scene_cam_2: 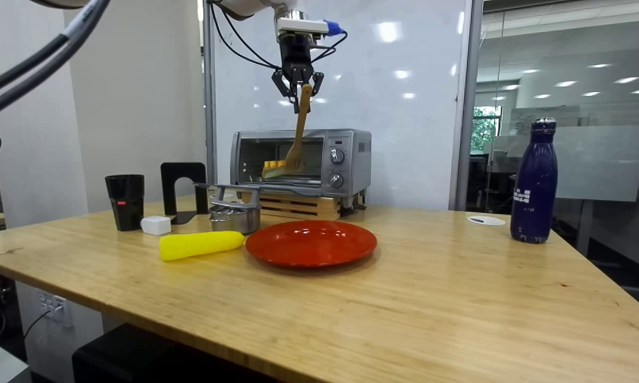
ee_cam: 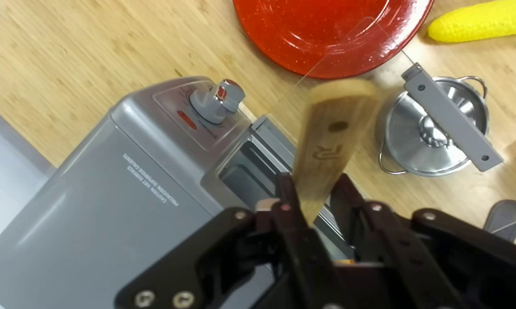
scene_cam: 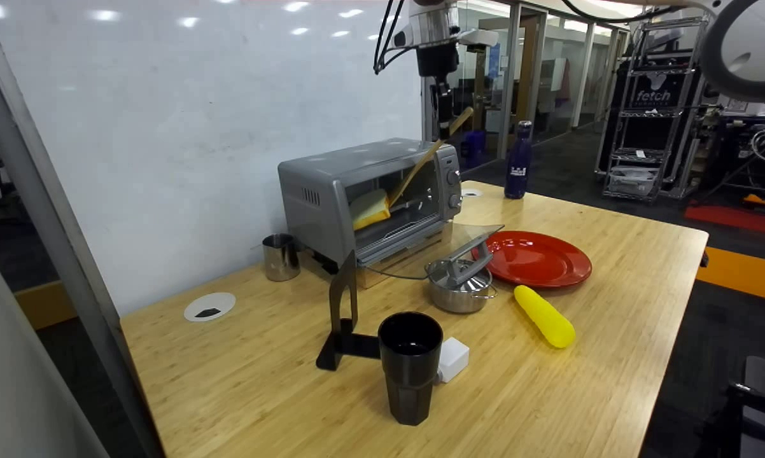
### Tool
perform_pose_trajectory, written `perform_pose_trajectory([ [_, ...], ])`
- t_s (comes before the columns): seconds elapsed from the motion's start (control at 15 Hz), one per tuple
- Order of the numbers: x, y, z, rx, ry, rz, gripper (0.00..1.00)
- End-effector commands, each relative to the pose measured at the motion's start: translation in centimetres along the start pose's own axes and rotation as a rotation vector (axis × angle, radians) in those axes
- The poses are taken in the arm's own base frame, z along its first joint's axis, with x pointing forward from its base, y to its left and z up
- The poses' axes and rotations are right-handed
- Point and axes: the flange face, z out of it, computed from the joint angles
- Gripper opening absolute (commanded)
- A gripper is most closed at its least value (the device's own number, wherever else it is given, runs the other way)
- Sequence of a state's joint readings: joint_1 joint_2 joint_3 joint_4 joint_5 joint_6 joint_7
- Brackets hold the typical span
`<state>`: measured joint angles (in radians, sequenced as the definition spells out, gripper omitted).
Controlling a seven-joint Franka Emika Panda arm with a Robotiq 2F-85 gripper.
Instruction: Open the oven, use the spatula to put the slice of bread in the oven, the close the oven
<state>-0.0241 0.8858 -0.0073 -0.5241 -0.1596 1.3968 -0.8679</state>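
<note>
Jaws clamp slim lt.-wood spatula (scene_cam_2: pixel 300 127), tilted w/ flat blade dn beside pale-yellow squarish bread slice (scene_cam: pixel 370 210) in boxy silver-grey metal toaster oven (scene_cam: pixel 315 219); glass dr. (scene_cam: pixel 436 251) open.

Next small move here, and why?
Probably ease the spatula gently inward to nudge the slice of bread deeper: the fingers hold the spatula, its blade appears against the bread, and the bread sits near the mouth of the open oven. Whether it lies flat is unclear.
</note>
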Motion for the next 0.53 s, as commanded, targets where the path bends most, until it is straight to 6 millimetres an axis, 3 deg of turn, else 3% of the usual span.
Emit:
perform_pose_trajectory([
  [0.0, -1.0, 0.0, -0.6, 0.016, -0.007, -0.011, 0.07],
  [0.47, -2.1, 1.2, -0.4, 0.024, 0.023, 0.004, 0.07],
])
